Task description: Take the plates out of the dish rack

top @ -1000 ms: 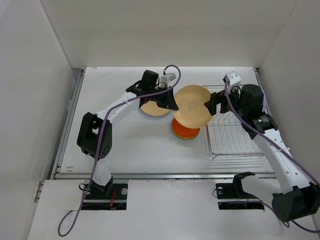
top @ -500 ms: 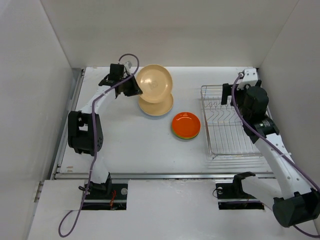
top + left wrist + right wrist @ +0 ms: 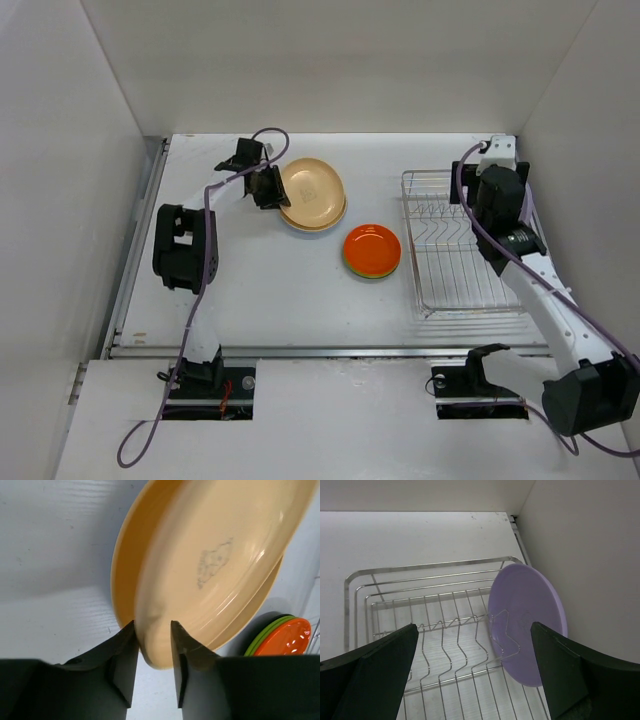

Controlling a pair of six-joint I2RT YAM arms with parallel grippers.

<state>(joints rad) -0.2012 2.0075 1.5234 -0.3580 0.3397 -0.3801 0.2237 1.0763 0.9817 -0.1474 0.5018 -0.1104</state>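
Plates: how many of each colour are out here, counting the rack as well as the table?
Tan: 2, the upper tan plate being let go by the left gripper, over the lower tan plate
Orange: 1, the orange plate
Lime green: 1, the green plate showing under the orange
Lavender: 1, the lavender plate upright in the dish rack
Total: 5 visible

White table (image 3: 262, 292), white walls (image 3: 330, 60)

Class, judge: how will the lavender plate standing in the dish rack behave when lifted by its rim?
The lavender plate looks thin, smooth plastic: probably light and stiff, perhaps slippery. Standing on edge between the dish rack wires, it may tip or roll once freed.
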